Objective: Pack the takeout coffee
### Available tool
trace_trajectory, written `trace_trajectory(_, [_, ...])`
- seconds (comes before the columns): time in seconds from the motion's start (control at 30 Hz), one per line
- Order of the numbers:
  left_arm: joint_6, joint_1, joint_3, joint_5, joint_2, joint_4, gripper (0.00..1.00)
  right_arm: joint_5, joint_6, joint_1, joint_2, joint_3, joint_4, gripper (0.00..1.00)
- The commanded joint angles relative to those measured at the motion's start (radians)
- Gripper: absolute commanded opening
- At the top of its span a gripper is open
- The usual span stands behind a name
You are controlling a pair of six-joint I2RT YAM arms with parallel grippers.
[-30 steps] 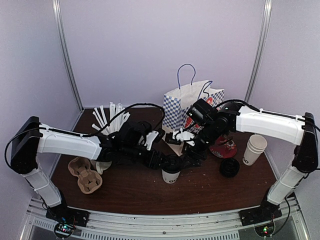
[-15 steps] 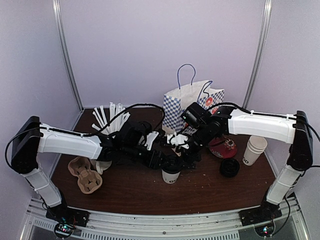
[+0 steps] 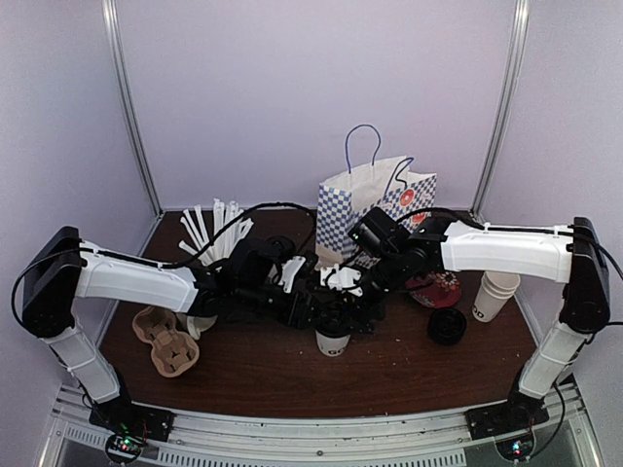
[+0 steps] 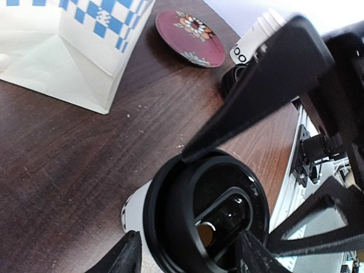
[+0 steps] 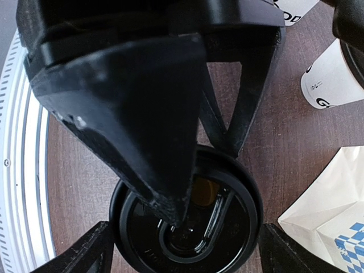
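Takeout coffee (image 3: 333, 338), a white paper cup with black lettering near its base and a black round plastic lid, stands upright on the dark brown wooden desk (image 3: 253, 377). We see the left claw (image 4: 190, 254) clamped on its sides; the right claw (image 5: 185, 250) gapes around its top.

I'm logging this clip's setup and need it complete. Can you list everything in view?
lidded coffee cups: at least two, white with black lids, one at table centre, one behind the left arm
stacked paper cups: one stack, white, right side
lid stack: one, black, beside the stacked cups
plate: one, red with a pattern, right of centre
paper bag: one, white with blue checks, back centre
straws: a bunch, white, back left
cup carriers: count unclear, brown cardboard, front left
table: one, dark brown wood
left gripper: black, closed on a lidded coffee cup
right gripper: black, open, over the lid
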Motion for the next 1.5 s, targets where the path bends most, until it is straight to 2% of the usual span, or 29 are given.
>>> trace_trajectory(0.0, [0.007, 0.006, -0.027, -0.016, 0.044, -0.071, 0.57, 0.054, 0.012, 0.007, -0.014, -0.038, 0.061, 0.89])
trace_trajectory(0.53, [0.036, 0.013, -0.02, -0.005, 0.064, -0.102, 0.57, 0.15, -0.027, 0.009, 0.014, -0.118, 0.097, 0.87])
trace_trajectory(0.9, [0.042, 0.013, -0.05, -0.051, 0.094, -0.1, 0.57, 0.342, 0.019, 0.013, 0.07, -0.131, 0.143, 0.87])
trace_trajectory(1.47, [0.059, 0.013, -0.059, -0.044, 0.088, -0.058, 0.57, 0.378, 0.048, 0.013, 0.046, -0.157, 0.169, 0.86])
